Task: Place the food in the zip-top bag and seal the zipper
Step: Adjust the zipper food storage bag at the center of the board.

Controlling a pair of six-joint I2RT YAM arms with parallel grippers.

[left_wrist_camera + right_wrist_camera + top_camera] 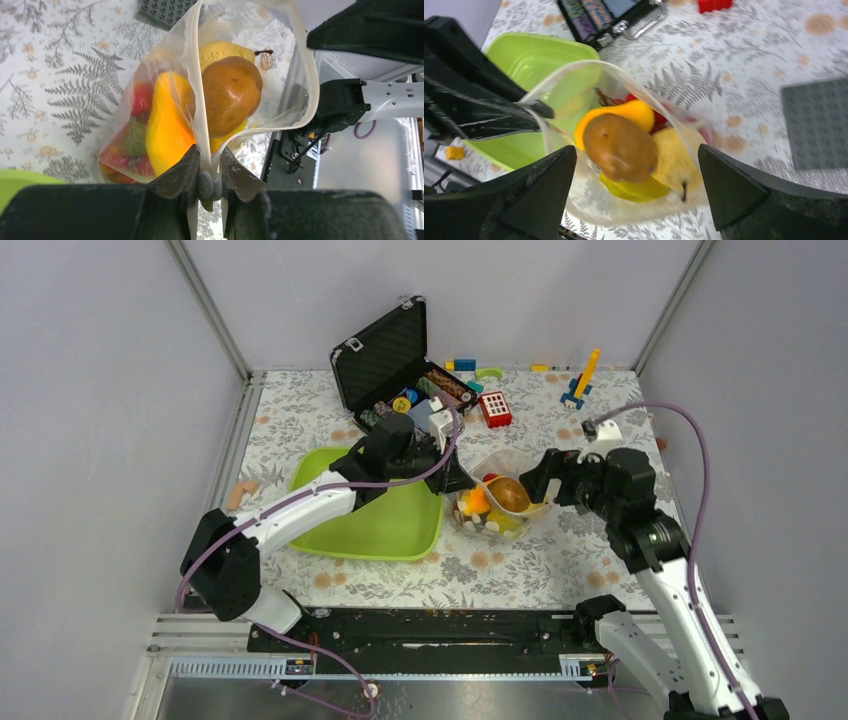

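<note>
- Left wrist view: pinching one end of the zipper [306, 65] of the zip-top bag [125, 120] with the left gripper [210, 175], jaws nearly closed, both sides of the rim meeting between the fingertips [180, 170].
- Right wrist view: holding the right gripper [636, 157] spread to full width, gripping nothing, one finger hanging to either side of the bag mouth.
- Top external view: holding the bag up off the table [570, 560] just beside the green tray [380, 525], mouth gaping between the two grippers, zipper not yet sealed.
- Carrying the food [490, 505] inside the bag: brown pear [231, 95] uppermost at the mouth, yellow pear [225, 50] behind it, orange fruit [167, 130] and red pieces lower down.
- Risking a blocked seal: brown pear sitting close to the rim, probably keeping the two strip halves apart if pressed shut over it.
- Risking slip at the left pinch: thin, slick film held at one end only, probably pulling free under a sideways tug from the other arm.
- Risking spillage: soft walls giving no support, probably sagging and letting fruit roll out if the rim is lifted or tilted.
- Risking a partial closure: closing the right gripper on film below the strip instead of on the strip itself, probably leaving a gap along the mouth.
</note>
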